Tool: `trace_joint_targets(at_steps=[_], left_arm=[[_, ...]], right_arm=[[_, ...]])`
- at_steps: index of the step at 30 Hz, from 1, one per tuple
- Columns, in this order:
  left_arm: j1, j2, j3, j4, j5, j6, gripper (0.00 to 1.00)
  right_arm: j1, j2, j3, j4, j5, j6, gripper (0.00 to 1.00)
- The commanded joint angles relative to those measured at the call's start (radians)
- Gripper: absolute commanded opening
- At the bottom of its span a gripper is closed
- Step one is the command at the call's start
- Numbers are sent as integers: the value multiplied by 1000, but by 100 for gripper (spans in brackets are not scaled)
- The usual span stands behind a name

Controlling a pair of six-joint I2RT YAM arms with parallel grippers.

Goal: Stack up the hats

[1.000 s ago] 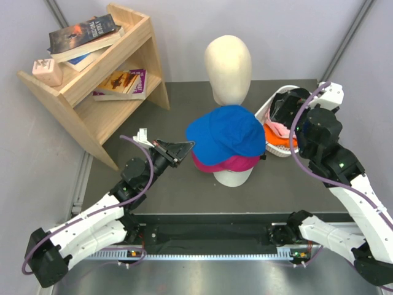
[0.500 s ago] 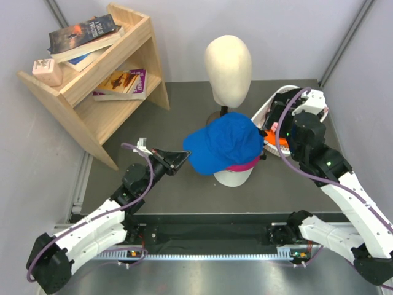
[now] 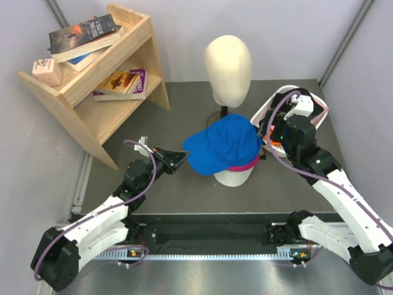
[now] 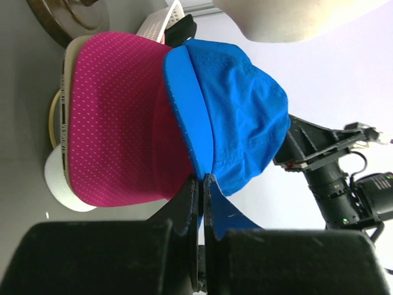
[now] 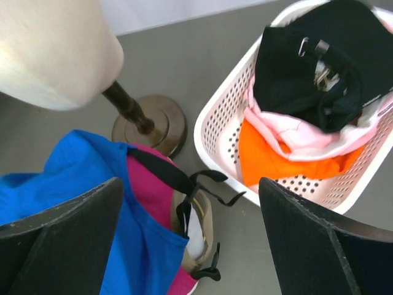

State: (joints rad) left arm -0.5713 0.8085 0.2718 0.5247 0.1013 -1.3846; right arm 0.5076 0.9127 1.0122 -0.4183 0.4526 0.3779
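A blue cap [image 3: 221,144] tops a stack of hats, over a magenta cap [image 3: 244,164] and a white one [image 3: 232,178]. My left gripper [image 3: 182,157] is shut on the blue cap's brim at the stack's left side. The left wrist view shows its jaws [image 4: 202,181] pinching the blue cap [image 4: 239,104] beside the magenta cap [image 4: 123,123]. My right gripper [image 3: 270,132] hangs open above the stack's back straps, holding nothing. In the right wrist view this gripper [image 5: 190,184] spans the blue cap [image 5: 61,215], the magenta cap [image 5: 147,190] and a tan cap's edge [image 5: 206,215].
A white slatted basket [image 5: 221,123] at the right holds a black cap [image 5: 319,61], a light pink hat [image 5: 295,138] and an orange hat [image 5: 270,163]. A cream mannequin head [image 3: 228,64] stands behind the stack. A wooden shelf [image 3: 98,80] with books fills the far left.
My right gripper has moved from over the basket toward the back of the stack. The blue cap has shifted left, its brim now in my shut left gripper.
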Motion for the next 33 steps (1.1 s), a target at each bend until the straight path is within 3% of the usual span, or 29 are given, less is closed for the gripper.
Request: trace_joint_targets(at_steps=[1, 11, 22, 25, 28, 29, 33], left_arm=[[45, 38, -13, 46, 34, 67, 0], [99, 44, 9, -3, 64, 131, 0], [102, 50, 26, -25, 67, 159, 0], [102, 50, 35, -35, 60, 173, 0], [102, 52, 37, -38, 55, 188, 0], [102, 54, 37, -37, 54, 196, 0], [102, 64, 27, -28, 46, 219, 0]], right_arm=[[-73, -5, -70, 87, -161, 29, 88], [-237, -26, -218, 188, -382, 58, 77], [-259, 26, -259, 243, -500, 36, 69], [-259, 29, -259, 211, -486, 15, 59], [-259, 20, -264, 197, -477, 0, 38], [-259, 15, -265, 190, -473, -2, 25], [-259, 14, -270, 174, -459, -17, 6]])
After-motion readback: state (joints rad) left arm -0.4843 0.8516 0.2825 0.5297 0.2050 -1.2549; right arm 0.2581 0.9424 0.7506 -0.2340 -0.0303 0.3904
